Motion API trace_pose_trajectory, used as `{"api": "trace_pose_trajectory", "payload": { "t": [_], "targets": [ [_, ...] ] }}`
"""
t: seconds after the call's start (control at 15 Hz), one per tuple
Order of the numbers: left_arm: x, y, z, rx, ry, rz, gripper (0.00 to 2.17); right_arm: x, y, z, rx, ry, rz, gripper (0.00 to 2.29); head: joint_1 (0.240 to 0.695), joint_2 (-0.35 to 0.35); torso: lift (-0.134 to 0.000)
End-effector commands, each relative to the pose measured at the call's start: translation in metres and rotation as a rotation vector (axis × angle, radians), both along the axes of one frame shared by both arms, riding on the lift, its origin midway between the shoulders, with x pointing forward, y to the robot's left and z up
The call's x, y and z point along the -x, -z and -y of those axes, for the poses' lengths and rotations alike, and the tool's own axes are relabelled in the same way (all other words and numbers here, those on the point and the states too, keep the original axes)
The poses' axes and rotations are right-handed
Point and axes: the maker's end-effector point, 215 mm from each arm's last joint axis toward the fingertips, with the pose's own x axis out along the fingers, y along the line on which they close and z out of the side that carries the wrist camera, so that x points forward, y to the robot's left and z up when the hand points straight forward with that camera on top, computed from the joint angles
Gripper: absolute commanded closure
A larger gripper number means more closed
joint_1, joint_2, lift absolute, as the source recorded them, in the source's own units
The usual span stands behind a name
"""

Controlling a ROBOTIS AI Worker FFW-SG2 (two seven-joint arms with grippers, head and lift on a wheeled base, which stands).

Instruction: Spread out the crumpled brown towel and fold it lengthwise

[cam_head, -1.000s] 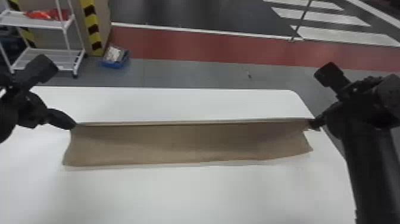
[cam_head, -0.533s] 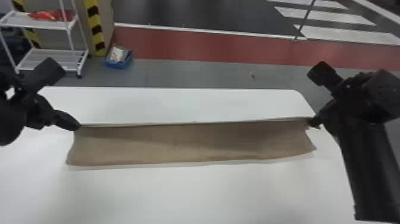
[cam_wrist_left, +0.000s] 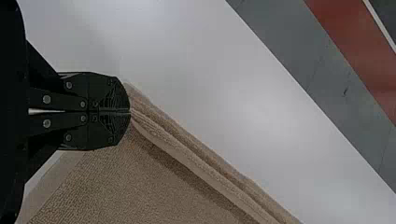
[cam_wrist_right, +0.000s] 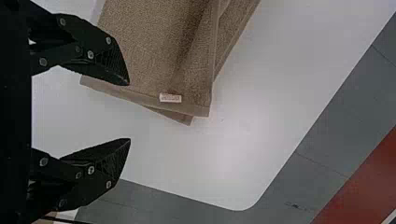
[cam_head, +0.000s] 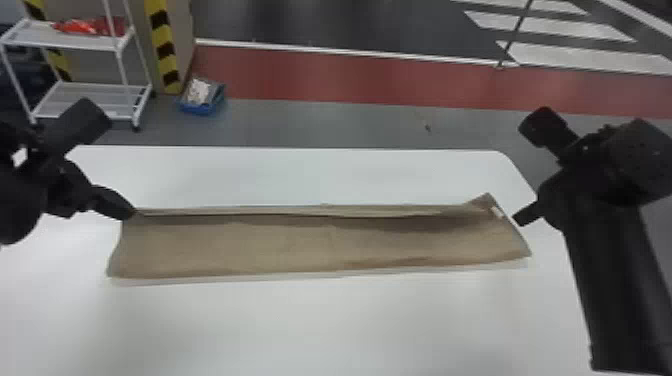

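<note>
The brown towel [cam_head: 310, 245] lies as a long strip across the table, its far edge folded over. At its far left corner is my left gripper [cam_head: 131, 214]; in the left wrist view the fingers of this gripper [cam_wrist_left: 130, 112] are closed on the corner of the towel [cam_wrist_left: 154, 182]. My right gripper [cam_head: 522, 218] is just off the towel's right end. Seen from the right wrist, that gripper [cam_wrist_right: 128, 112] stands wide open with nothing between its fingers, and the towel's end [cam_wrist_right: 154, 51] with a small white label [cam_wrist_right: 170, 98] lies beyond them.
The white table [cam_head: 300, 325] extends on all sides of the towel, its rounded far right corner near my right arm. On the floor behind stand a white wire cart [cam_head: 75, 42] and a blue bin [cam_head: 200, 107].
My right gripper has opened and let go of the towel's far right corner, moving slightly right of it. That corner now sticks up at an angle. The left gripper keeps its hold.
</note>
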Motion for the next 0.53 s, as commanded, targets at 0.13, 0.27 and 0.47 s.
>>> {"api": "trace_pose_trajectory", "payload": {
  "t": [0.13,0.27,0.47],
  "targets": [
    [-0.001,0.001,-0.002,-0.004,0.001,0.005,1.98,0.009,0.002,0.009,-0.009,0.03,0.001,0.14,0.695,-0.173,-0.125],
    [-0.002,0.001,-0.003,-0.011,0.003,0.01,1.98,0.018,0.009,0.013,-0.027,0.081,-0.007,0.14,0.695,-0.176,-0.125],
    [-0.007,-0.003,0.003,0.004,0.024,0.048,1.51,0.021,0.012,0.013,-0.033,0.09,-0.011,0.14,0.695,-0.184,-0.125]
  ]
}}
